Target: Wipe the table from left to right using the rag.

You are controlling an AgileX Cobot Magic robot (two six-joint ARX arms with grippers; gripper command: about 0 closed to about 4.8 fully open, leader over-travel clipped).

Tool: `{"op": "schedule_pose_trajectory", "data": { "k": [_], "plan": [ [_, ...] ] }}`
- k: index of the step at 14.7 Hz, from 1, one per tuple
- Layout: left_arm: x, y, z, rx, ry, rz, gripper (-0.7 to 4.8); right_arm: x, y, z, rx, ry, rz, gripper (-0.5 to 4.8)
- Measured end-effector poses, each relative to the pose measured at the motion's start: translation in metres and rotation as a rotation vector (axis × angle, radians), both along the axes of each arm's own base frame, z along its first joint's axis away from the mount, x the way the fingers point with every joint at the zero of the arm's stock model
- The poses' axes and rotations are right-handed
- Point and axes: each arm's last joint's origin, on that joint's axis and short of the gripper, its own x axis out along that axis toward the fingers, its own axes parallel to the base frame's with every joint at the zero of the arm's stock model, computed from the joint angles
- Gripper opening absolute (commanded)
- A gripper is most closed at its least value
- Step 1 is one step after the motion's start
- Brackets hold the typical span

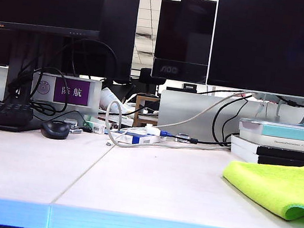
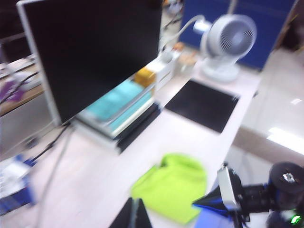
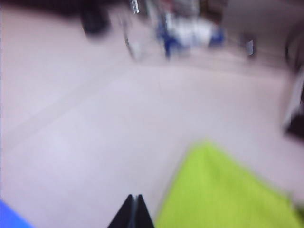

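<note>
A: At the right edge of the exterior frame, the rag [image 1: 277, 189] is seen lying on the white counter [image 1: 147, 190], below stacked books [image 1: 281, 144].

B: Monitors [image 1: 275, 43] are ranged behind. The left tool [image 2: 134, 214] and right tool [image 3: 134, 213] are seen closed, nothing gripped.

Dark monitors [image 1: 275, 43] stand at the back — below them a black keyboard [image 1: 0, 112], a mouse [image 1: 55, 129], stacked books [image 1: 281, 144], tangled cables [image 1: 138, 129] — a white fan [image 2: 227, 45] further off.
</note>
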Motion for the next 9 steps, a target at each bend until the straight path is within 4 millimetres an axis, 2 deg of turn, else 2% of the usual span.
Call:
{"op": "schedule_pose_trajectory", "data": {
  "k": [2,3,4,5,6,8,9],
  "plan": [
    [-0.016,0.011,0.004,0.003,-0.045,0.043,-0.04,0.0,-0.001,-0.018,-0.03,0.035,-0.031,0.12],
    [-0.028,0.019,0.008,-0.008,-0.073,0.065,-0.04,0.0,-0.003,-0.029,-0.047,0.056,-0.072,0.61],
    [-0.049,0.032,0.012,-0.029,-0.12,0.096,-0.04,-0.001,-0.006,-0.045,-0.057,0.088,-0.158,0.62],
    [-0.072,0.048,0.016,-0.054,-0.17,0.15,-0.04,-0.001,-0.008,-0.051,-0.038,0.113,-0.189,0.62],
    [-0.106,0.07,0.019,-0.114,-0.21,0.228,-0.04,-0.002,-0.008,-0.052,-0.015,0.137,-0.191,0.62],
    [-0.141,0.094,0.018,-0.173,-0.264,0.322,-0.04,-0.002,-0.008,-0.052,-0.012,0.138,-0.191,0.62],
    [-0.176,0.117,0.014,-0.234,-0.318,0.413,-0.04,-0.002,-0.008,-0.052,-0.012,0.139,-0.191,0.62]
  ]
}}
